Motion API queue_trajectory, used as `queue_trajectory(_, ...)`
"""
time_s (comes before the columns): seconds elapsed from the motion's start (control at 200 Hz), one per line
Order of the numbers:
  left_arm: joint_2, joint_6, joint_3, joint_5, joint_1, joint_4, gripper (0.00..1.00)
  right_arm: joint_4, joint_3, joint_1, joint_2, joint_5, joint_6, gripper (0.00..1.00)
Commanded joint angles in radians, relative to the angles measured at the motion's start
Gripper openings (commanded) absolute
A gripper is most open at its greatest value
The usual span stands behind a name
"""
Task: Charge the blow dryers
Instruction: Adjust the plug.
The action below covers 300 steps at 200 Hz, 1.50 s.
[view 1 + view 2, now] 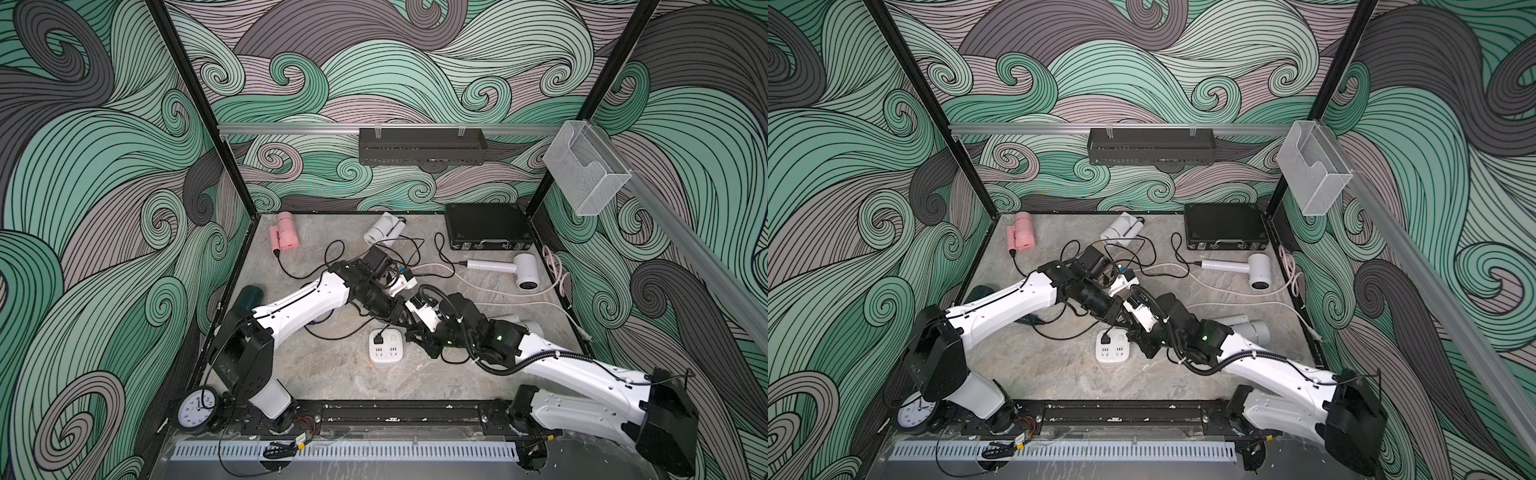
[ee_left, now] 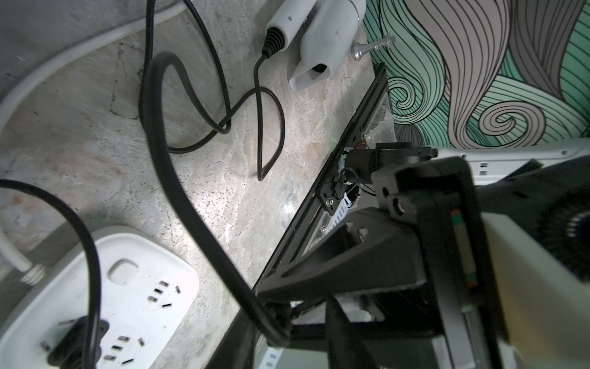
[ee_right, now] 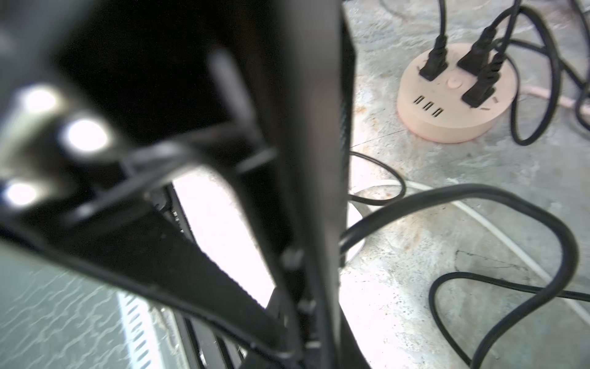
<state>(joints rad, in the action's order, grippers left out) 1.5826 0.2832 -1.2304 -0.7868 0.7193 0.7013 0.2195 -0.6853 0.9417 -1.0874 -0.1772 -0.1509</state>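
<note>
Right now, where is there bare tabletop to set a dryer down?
Widest: the strip between the white socket block and the front rail. Smaller: the back, between the pink dryer and the folded white dryer. Crowded: the middle, tangled with black cords.

Green-grey swirl-patterned walls (image 1: 415, 62) enclose a marbled grey floor (image 1: 332, 382), seemingly stone.

We see a grey marbled table (image 1: 332, 374) bearing a pink dryer (image 1: 284, 237), a green dryer (image 1: 249, 297), three white dryers (image 1: 511, 266), a black case (image 1: 486, 226), a white socket block (image 1: 386, 345), a peach hub (image 3: 456, 96) and loose black cords (image 2: 259, 127).
</note>
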Motion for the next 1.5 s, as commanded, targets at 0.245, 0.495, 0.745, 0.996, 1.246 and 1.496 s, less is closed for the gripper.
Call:
queue_trajectory(0.245, 0.003, 0.119, -0.028, -0.015, 0.009, -0.042, 0.00, 0.007, -0.039, 0.058, -0.030, 0.265, -0.062, 0.30)
queue_trajectory(0.495, -0.050, 0.087, 0.015, 0.132, 0.033, -0.073, 0.00, 0.060, -0.011, 0.061, 0.160, 0.295, -0.295, 0.44)
queue_trajectory(0.745, -0.063, 0.098, 0.009, 0.310, 0.075, -0.076, 0.00, 0.243, -0.088, 0.074, 0.165, 0.371, -0.454, 0.42)
queue_trajectory(0.996, -0.087, 0.212, 0.051, 0.443, 0.100, -0.152, 0.00, 0.206, -0.121, 0.204, 0.050, 0.511, -0.477, 0.41)
queue_trajectory(1.246, -0.096, 0.248, 0.055, 0.417, 0.101, -0.176, 0.00, 0.163, -0.131, 0.233, -0.042, 0.590, -0.454, 0.43)
queue_trajectory(1.496, -0.111, 0.256, 0.060, 0.396, 0.103, -0.180, 0.00, 0.105, -0.136, 0.232, -0.100, 0.642, -0.453, 0.39)
